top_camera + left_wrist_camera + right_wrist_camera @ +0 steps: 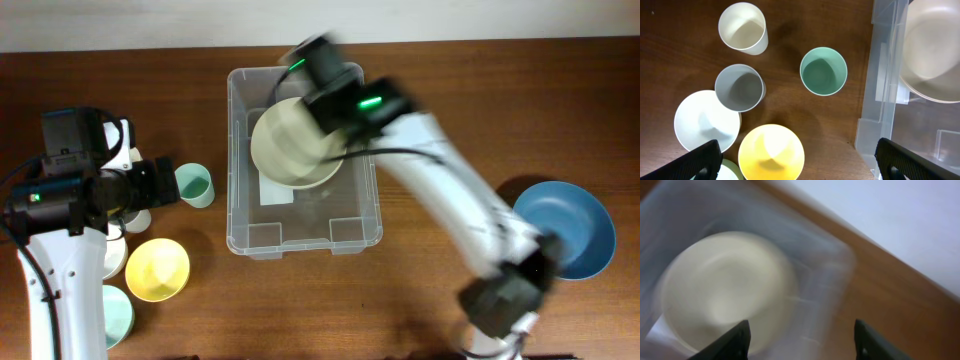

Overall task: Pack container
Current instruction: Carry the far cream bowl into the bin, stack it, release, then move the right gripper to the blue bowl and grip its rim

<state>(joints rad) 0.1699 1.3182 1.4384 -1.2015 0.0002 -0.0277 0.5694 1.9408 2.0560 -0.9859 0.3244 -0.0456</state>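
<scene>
Bowl (285, 150) in container (305, 228), cup (194, 185) left.

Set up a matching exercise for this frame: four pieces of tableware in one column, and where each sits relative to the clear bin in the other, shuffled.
Things:
1. cream bowl
2. blue bowl
3. green cup
4. yellow bowl

Places:
A. well off to the right of the container
B. standing close to the container's left wall
C. inside the container
D. further left and nearer the robot, away from the container

Pairs: 1-C, 2-A, 3-B, 4-D
</scene>
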